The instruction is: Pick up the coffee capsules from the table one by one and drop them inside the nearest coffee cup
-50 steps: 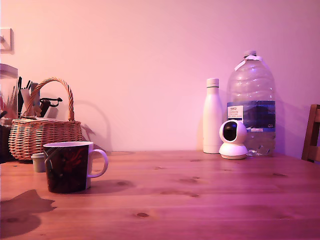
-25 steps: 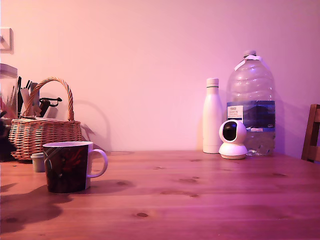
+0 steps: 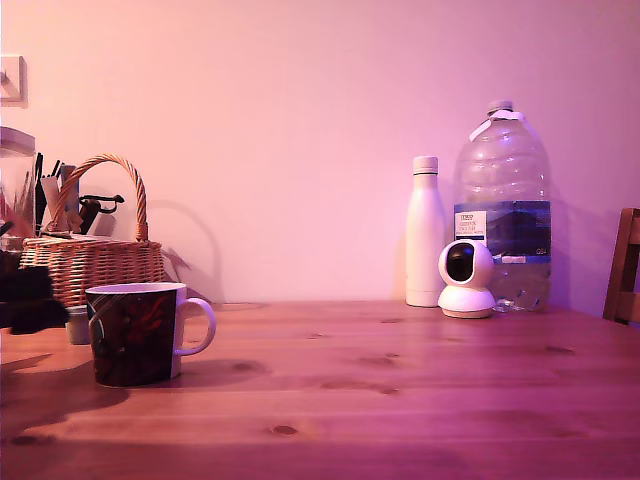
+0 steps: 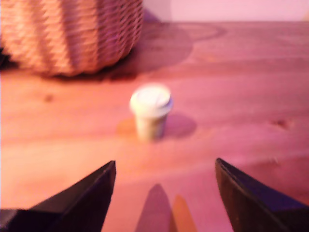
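My end effector (image 4: pixel 164 193) is spread wide with nothing between its two dark fingers (image 4: pixel 82 198), and it sits low over the desk (image 4: pixel 251 96). In the exterior view it shows only as a dark blurred mass (image 3: pixel 30 300) at that view's left edge, in front of the wicker basket (image 3: pixel 90 265).

Straight ahead of me, a little off my centreline toward one finger, the coffee capsule (image 4: pixel 150 117) stands upright on its narrow end with the wide rim up, apart from both fingers and free of contact. Beyond it the basket (image 4: pixel 72 34) rises close behind. The coffee cup (image 3: pixel 140 333) does not show in my wrist view; from the exterior view it stands near the capsule (image 3: pixel 76 324), just to that view's right and in front of it.

I judge the step in hand to be the approach for the grasp. To do it well I should shift sideways until the capsule sits midway between my fingers, advance level so neither tip nudges it over, stop before reaching the basket, and close on the tapered body just under the rim, since lower down it may slip
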Robot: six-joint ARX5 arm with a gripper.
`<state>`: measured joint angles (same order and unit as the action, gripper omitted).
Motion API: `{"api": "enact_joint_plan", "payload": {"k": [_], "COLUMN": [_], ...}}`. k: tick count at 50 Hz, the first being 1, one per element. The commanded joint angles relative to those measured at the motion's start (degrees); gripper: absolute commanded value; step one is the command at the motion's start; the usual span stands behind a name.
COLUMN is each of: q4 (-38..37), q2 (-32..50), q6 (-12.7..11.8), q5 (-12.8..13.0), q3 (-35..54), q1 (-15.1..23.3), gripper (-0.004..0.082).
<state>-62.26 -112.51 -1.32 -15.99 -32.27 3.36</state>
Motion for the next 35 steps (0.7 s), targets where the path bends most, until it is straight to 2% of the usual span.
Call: {"api": "enact_joint_plan", "payload": {"k": [1, 13, 35], "q4": [-0.9, -0.8, 0.5], "q2": [-2.1, -6.4, -11.6], "q6": [0.3, 0.3, 0.5], "q5": [0.0, 1.7, 1.7], "q3": [-0.9, -6.2, -13.3], "q1": [-0.2, -0.2, -1.3], "gripper": [0.0589, 0.0589, 0.0589]}}
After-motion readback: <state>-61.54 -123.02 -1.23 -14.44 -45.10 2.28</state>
